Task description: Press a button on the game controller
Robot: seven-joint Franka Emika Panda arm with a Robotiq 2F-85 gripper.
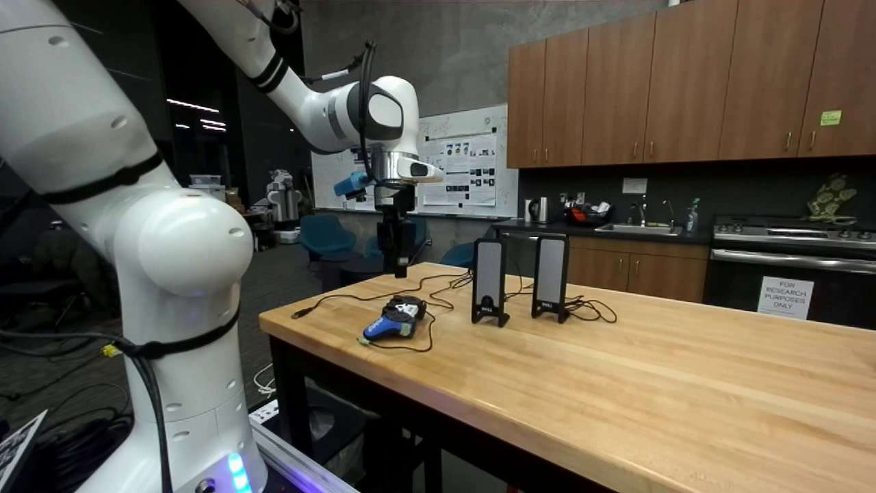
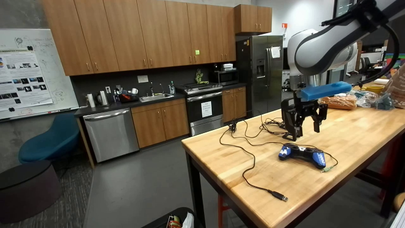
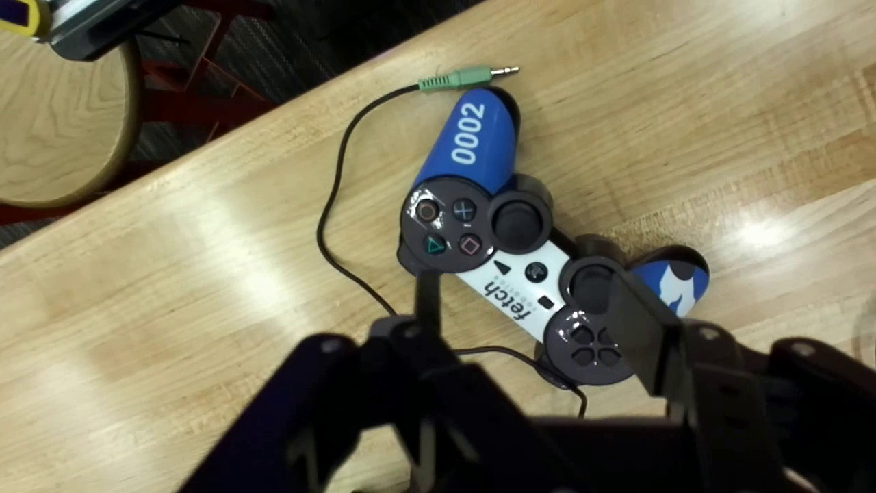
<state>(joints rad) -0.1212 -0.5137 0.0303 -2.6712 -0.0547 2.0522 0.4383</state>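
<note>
Game controller [image 3: 530,272] lying flat on wooden table [image 1: 616,370], buttons facing up, fetch lettering across pale middle, 0002 on one blue grip. Gripper [image 2: 307,131] hanging above controller, gap showing between them, jaws clearly spread apart. Green audio plug [image 3: 458,79] sitting just beside controller's 0002 grip, thin black cord [image 3: 339,168] off that plug looping past controller's round button cluster. USB plug [image 2: 278,195] lying kinda off by itself, apart from controller. Also two Dell speakers [image 1: 488,274] standing upright, apart from controller.
</note>
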